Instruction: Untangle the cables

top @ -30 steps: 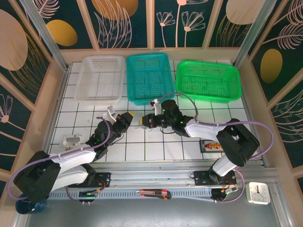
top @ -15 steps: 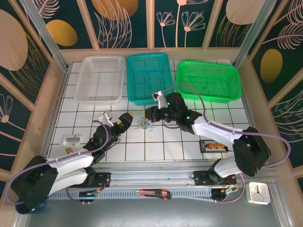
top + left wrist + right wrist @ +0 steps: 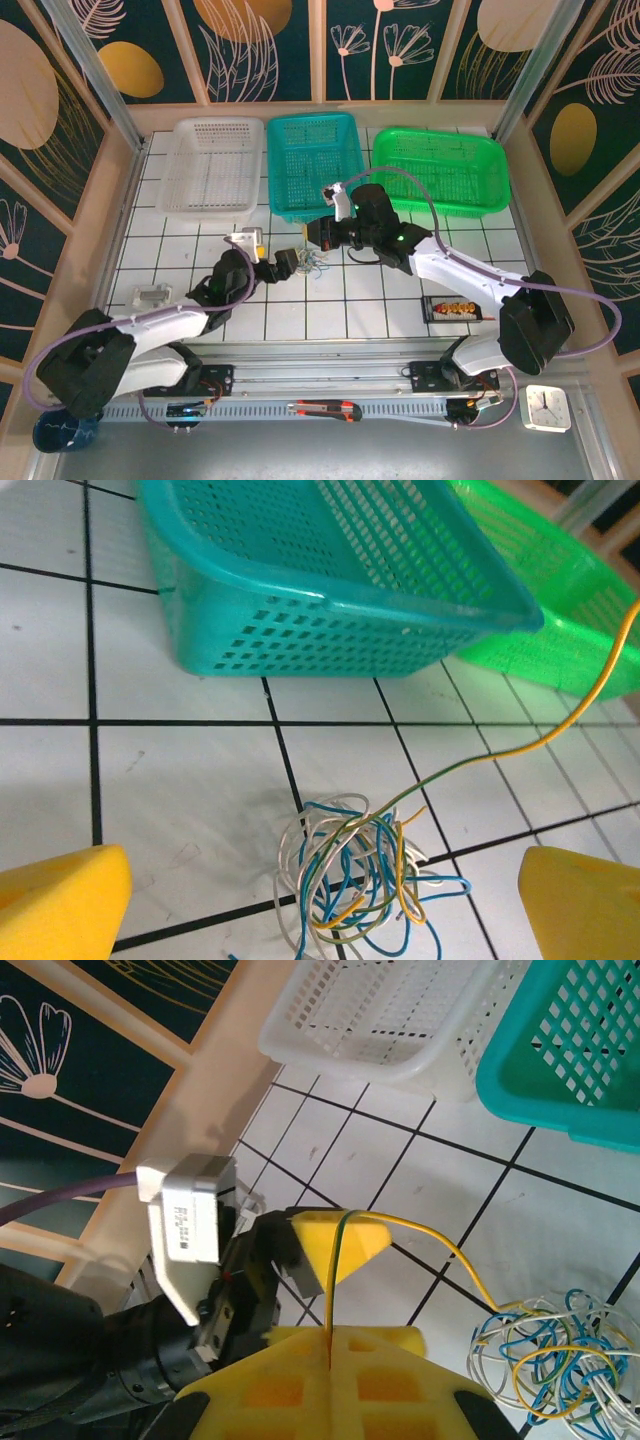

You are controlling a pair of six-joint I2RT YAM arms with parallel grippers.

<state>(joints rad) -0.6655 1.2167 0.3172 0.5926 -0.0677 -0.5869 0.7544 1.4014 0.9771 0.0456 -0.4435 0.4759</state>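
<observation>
Your right gripper [image 3: 332, 1305] pinches the yellow wire [image 3: 440, 1245] rising from the cables [image 3: 355, 880], which lie just before the teal basket [image 3: 300, 640]; your left gripper [image 3: 288, 264], jaws spread wide, faces them head-on and looks nearer; the strand runs basketward.

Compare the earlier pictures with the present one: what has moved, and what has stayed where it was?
The left hand dipped and turned towards the tangle and now stands open, facing it. The right hand drew back towards the teal basket, shut on a yellow wire that stretches out of the tangle. The tangle barely shifted. The white basket, green basket and teal basket stayed put.
</observation>
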